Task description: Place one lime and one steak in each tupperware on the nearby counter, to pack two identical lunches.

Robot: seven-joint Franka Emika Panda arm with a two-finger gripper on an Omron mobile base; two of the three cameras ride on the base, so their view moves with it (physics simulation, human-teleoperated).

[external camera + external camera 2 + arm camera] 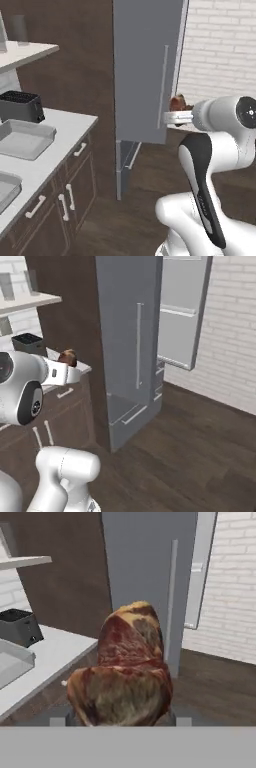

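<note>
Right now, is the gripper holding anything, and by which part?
Yes: the gripper holds a steak, gripped at its lower end; the rest of the meat sticks out beyond the fingers.

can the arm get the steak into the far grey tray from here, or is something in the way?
Probably yes. The end effector is shut on the brown-red steak chunk, held in open air. The shallow grey rectangular tray by the black toaster sits open on the pale counter, nothing visible between.

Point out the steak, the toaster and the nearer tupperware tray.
steak (127, 672): hand view, middle of the marbled red-brown chunk held in the gripper.
toaster (20, 106): left base view, its black front face.
tupperware (24, 139): left base view, bare grey floor of the tray beside the toaster.
</note>
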